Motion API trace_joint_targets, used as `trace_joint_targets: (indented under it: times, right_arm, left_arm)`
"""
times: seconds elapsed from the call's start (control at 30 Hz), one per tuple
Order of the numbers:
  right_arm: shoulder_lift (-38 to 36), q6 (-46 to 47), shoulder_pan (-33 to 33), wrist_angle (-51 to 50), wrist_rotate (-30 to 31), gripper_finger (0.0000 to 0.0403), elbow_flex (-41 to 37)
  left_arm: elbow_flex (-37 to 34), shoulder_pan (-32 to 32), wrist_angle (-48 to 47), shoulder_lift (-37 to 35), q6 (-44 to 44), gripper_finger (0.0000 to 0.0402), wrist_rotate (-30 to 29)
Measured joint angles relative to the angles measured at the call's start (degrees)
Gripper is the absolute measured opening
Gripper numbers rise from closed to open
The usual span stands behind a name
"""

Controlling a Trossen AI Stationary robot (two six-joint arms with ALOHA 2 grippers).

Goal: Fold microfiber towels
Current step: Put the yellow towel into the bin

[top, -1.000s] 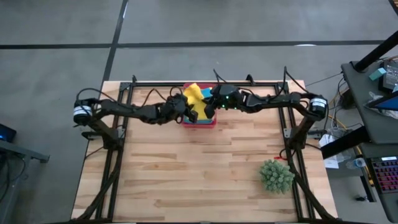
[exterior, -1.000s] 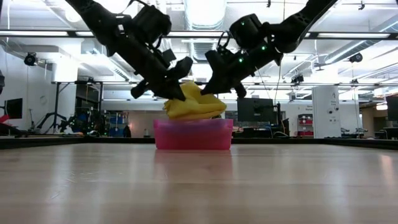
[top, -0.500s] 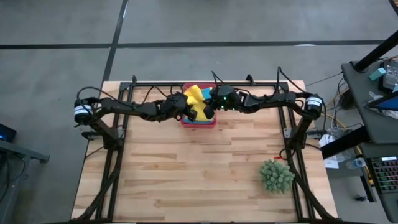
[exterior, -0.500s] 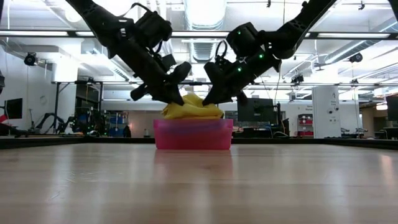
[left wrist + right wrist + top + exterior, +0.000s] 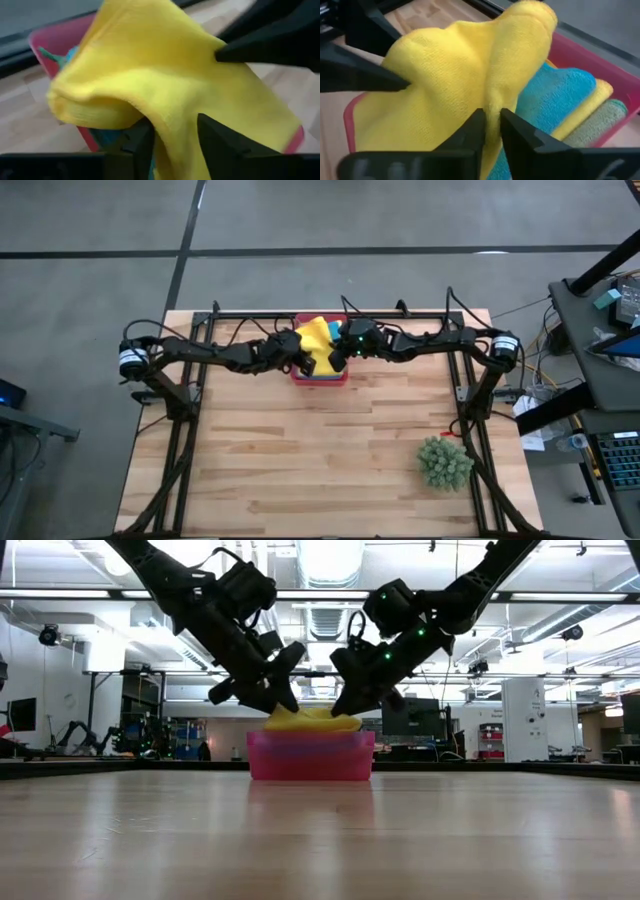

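Down it sinks: the yellow towel (image 5: 312, 719) has dropped lower into the pink tray (image 5: 310, 757), upper centre. Left gripper (image 5: 170, 137) has spread apart around a fold; right gripper (image 5: 491, 127) pinches it narrowly. Placing step, I'd say; next, release and lift clear. Open table (image 5: 300, 460) below.

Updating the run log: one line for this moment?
yellow towel: over pink tray | left claw: opening around towel | right claw: pinching towel fold
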Motion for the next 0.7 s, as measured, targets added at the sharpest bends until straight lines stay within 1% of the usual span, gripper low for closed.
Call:
trace_joint_targets:
  times: [0.1,0.2,0.3,0.4,0.5,0.57,0.63,0.7]
  right_arm:
    - [-0.6,0.3,0.0,-1.8,0.0,0.0086,0.0]
    - [-1.8,1.2,-0.2,-4.1,0.1,0.0113,0.0]
    - [-3.6,0.8,-0.2,-6.7,0.0,0.0134,0.0]
    - [-5.9,-1.0,-0.2,-8.5,0.0,0.0149,0.0]
    - [-8.0,-5.7,-0.3,-9.5,-1.7,0.0150,0.0]
    - [-9.3,-7.9,-0.7,-9.1,-3.2,0.0143,0.0]
    - [-10.0,-8.3,-1.5,-8.6,-4.5,0.0133,0.2]
    - [-10.0,-7.8,-3.2,-10.6,-8.0,0.0124,2.0]
  left_arm:
    - [0.0,0.0,-2.7,-0.8,-0.2,0.0158,1.8]
    - [0.2,0.0,-7.8,-2.5,-0.3,0.0179,2.2]
    - [0.3,0.0,-11.7,-4.8,-0.2,0.0191,2.3]
    - [0.3,-0.1,-13.6,-8.0,-0.2,0.0194,2.9]
    - [0.2,-0.8,-13.4,-10.7,1.3,0.0190,5.0]
    - [0.2,-1.8,-13.0,-11.7,3.4,0.0182,5.2]
    - [0.2,-2.4,-13.2,-11.9,4.8,0.0173,5.4]
    - [0.2,-2.3,-13.3,-11.8,6.0,0.0165,5.9]
